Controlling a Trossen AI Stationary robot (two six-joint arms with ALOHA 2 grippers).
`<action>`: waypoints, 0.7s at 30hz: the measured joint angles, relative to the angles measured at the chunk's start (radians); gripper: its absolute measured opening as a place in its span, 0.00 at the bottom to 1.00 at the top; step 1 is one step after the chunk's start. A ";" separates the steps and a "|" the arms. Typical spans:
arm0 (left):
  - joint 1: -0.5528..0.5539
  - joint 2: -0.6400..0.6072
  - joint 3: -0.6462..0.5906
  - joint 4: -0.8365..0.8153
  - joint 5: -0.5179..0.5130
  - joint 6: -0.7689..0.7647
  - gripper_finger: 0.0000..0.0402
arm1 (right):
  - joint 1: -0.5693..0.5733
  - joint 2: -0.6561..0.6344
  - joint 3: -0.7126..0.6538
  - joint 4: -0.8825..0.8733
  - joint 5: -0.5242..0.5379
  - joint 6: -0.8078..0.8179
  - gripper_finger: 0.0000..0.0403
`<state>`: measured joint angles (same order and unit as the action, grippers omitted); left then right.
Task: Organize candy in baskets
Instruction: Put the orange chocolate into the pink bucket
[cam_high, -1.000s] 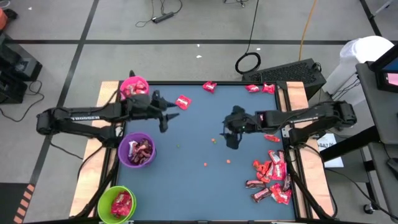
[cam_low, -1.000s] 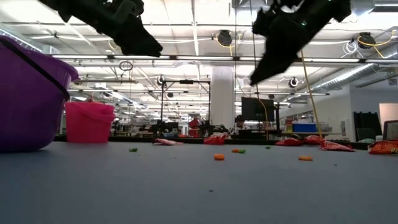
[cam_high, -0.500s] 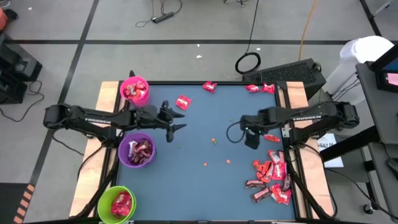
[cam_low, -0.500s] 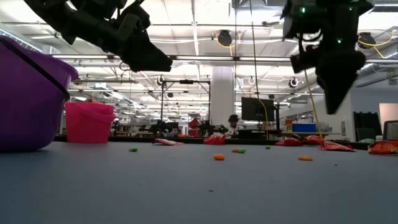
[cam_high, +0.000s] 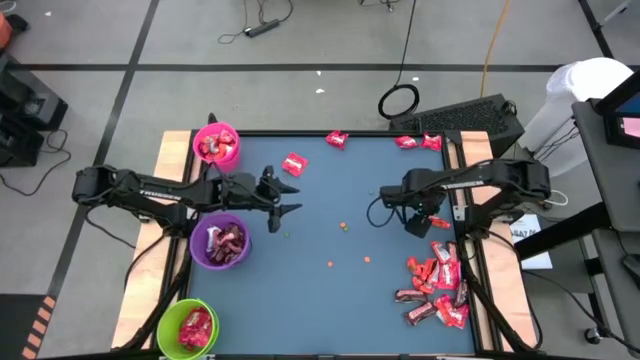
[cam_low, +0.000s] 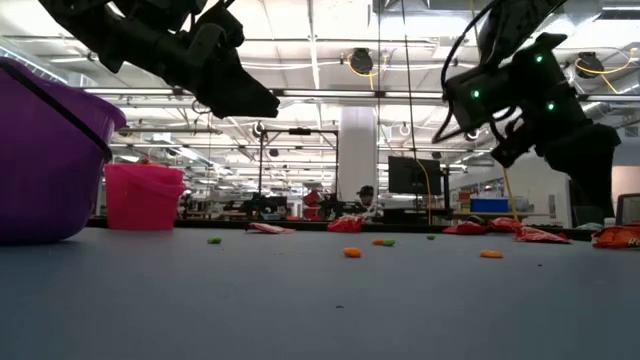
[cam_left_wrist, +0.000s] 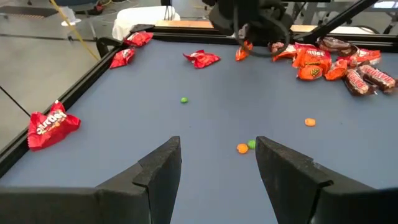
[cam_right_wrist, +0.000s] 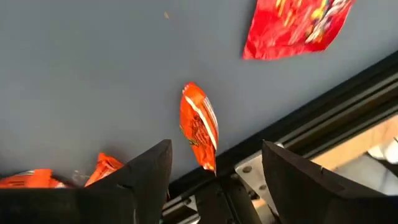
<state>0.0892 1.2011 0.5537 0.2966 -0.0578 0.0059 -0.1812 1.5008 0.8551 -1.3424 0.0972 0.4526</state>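
Candy lies in several places on the blue table (cam_high: 320, 290): a heap of red and dark brown pieces (cam_high: 436, 285) near the right edge toward the front, two red pieces (cam_high: 418, 142) by the far right corner, one red piece (cam_high: 336, 139) at the far edge and one red piece (cam_high: 294, 164) farther left, near the left arm. A few tiny orange and green specks (cam_high: 344, 226) dot the middle of the table.

Along the left edge stand three baskets: the pink basket (cam_high: 217, 144) at the far end, the purple basket (cam_high: 220, 241) in the middle and the green basket (cam_high: 187, 327) at the front. Each has candy inside.

The left gripper (cam_high: 283, 199) hangs above the table just beside the purple basket, its fingers (cam_left_wrist: 158, 174) spread apart and empty, pointing toward the table's middle.

The right gripper (cam_high: 414, 222) hovers near the right edge, over an orange-red piece (cam_right_wrist: 199, 134) that lies close to the table's black rim (cam_right_wrist: 298, 134). Its fingers (cam_right_wrist: 140, 174) stand apart, one on each side of that piece in the wrist view, holding nothing.
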 joint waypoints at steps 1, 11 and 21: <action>0.000 0.000 0.000 0.000 0.000 0.000 0.53 | -0.003 0.014 -0.002 -0.001 -0.011 -0.003 0.58; 0.000 0.000 0.000 -0.026 0.000 0.000 0.53 | -0.030 0.096 -0.084 0.035 -0.090 -0.026 0.47; 0.000 0.000 0.000 -0.026 -0.001 0.000 0.53 | -0.061 0.232 -0.083 0.075 -0.044 -0.093 0.35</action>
<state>0.0895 1.2009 0.5537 0.2710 -0.0587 0.0063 -0.2425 1.7332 0.7723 -1.2678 0.0528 0.3594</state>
